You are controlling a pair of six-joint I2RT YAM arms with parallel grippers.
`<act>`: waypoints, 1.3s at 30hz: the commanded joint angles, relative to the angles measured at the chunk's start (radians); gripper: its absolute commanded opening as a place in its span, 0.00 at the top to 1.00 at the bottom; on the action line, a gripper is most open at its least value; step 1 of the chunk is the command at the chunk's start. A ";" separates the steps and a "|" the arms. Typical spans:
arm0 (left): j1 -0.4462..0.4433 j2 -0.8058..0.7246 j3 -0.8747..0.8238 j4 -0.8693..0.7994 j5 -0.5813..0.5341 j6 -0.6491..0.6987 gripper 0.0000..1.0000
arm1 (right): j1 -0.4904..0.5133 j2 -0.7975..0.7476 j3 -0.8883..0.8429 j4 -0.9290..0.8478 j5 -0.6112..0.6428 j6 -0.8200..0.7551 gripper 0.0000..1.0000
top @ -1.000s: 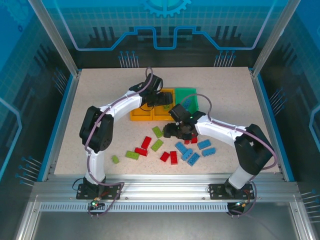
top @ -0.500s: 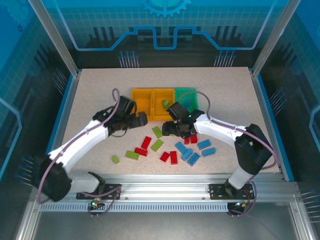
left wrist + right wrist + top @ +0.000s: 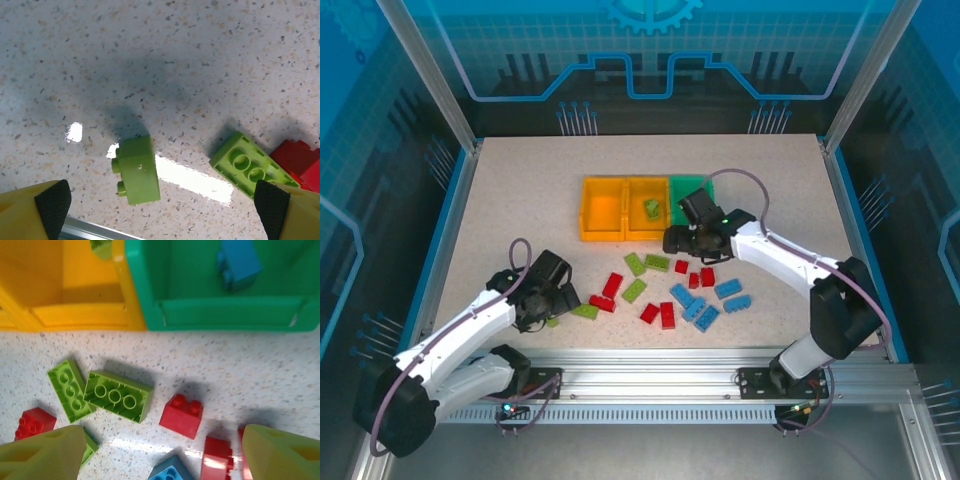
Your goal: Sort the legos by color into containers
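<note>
Your left fingers (image 3: 52, 205) stand wide open and empty, straddling the small lime brick (image 3: 137, 170). It lies on the counter (image 3: 520, 200) well away from the green bin (image 3: 688, 184), at the near-left end of the scatter. Watch that close: the brick sits off-centre, nearer one pad, and skewed, so I'd expect it to twist or skid rather than seat squarely. The long lime brick (image 3: 247, 167) and a red brick (image 3: 300, 159) on its bin-ward side lie right by the other pad and could get clipped. The metal rail (image 3: 90, 231) at the counter's edge, on the side away from the green bin, is just beside the brick, so a shove that way may send it off. Your right fingers (image 3: 42, 455) are also spread and hold nothing, hovering just in front of the green bin over loose bricks (image 3: 117, 396) packed closely; a descent may land on a neighbour or catch the bin's front wall. Mind the colours: the green bin holds a blue brick (image 3: 239, 262), and lime sits in the yellow bin (image 3: 646, 181) touching its left side, so sorting by bin colour would go wrong. Open room lies behind the green bin and far to its left. The left arm's route to the bins passes the right arm, so stagger them.
</note>
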 commanded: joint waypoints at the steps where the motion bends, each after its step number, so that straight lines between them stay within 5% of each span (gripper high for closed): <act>1: 0.007 -0.022 -0.031 -0.062 0.000 -0.069 0.01 | -0.037 -0.038 -0.029 -0.027 0.024 -0.033 0.16; 17: 0.020 0.072 -0.102 0.130 0.042 -0.074 0.16 | -0.107 -0.113 -0.116 -0.098 0.064 -0.065 0.16; 30: 0.076 0.172 -0.103 0.238 0.083 0.002 0.56 | -0.164 -0.210 -0.177 -0.176 0.092 -0.051 0.15; 39: 0.087 0.154 -0.070 0.235 0.060 0.053 0.69 | -0.176 -0.249 -0.233 -0.209 0.063 -0.032 0.15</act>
